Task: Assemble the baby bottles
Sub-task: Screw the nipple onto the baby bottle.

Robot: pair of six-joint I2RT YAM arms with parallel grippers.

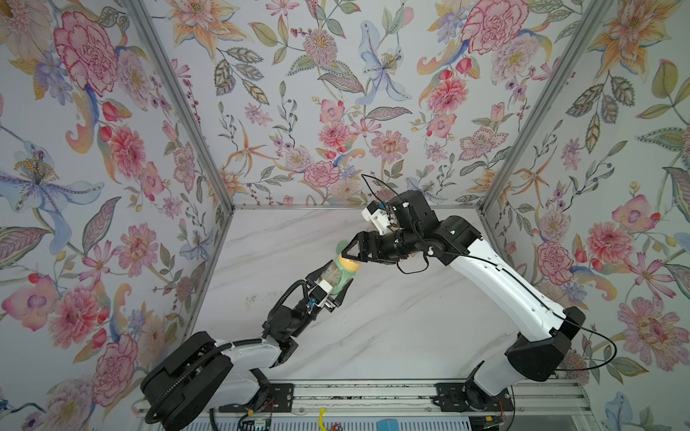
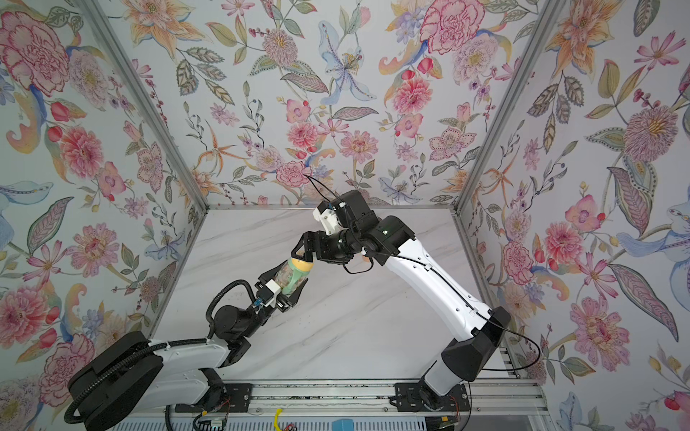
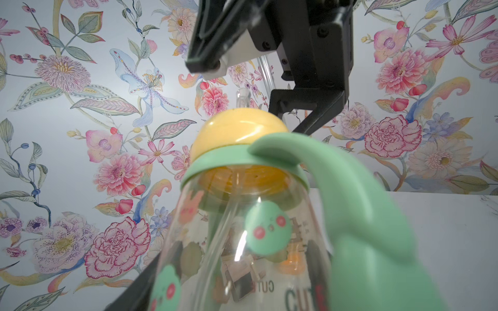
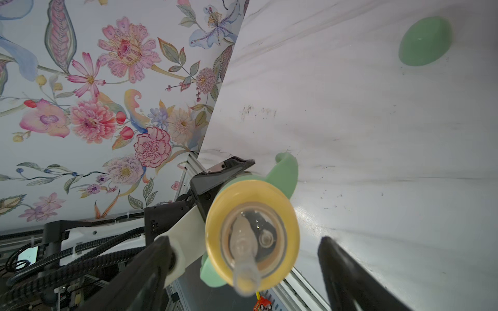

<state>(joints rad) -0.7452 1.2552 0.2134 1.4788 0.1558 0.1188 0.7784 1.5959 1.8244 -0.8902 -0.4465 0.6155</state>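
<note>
Spanning a flower-papered booth, a white marble-look desk (image 1: pixel 392 336) carries two black-and-white robot arms: the left arm (image 1: pixel 246 354) and the right arm (image 1: pixel 504 287) meet above its middle. The left gripper (image 1: pixel 331 280) is clamped on the body of one small clear plastic baby bottle with pastel prints (image 3: pixel 204 242), held off the desk and tilted, with its neck toward the far edge. One mint-green plastic collar (image 3: pixel 223 159) with two curved handles sits at the neck, and one yellow domed nipple ring (image 3: pixel 237 129) sits on top of it. The right gripper (image 1: pixel 350 249) has its fingers (image 4: pixel 350 269) spread, one on either side of the ring and clear of it in the right wrist view. One mint-green dome cap (image 4: pixel 425 40) lies alone on the desk's far half, apart from the bottle and not yet fitted. One clear silicone nipple (image 4: pixel 244 258) pokes through the ring.

Whether the ring is screwed fully home cannot be told. If it is loose or cross-threaded, it could lift or leak once the cap is pressed on. The spread fingers flank the ring closely, so a sideways pull-back could clip a handle and twist the bottle in its grip. The smooth, rounded cap could also slip out of a pinch.
</note>
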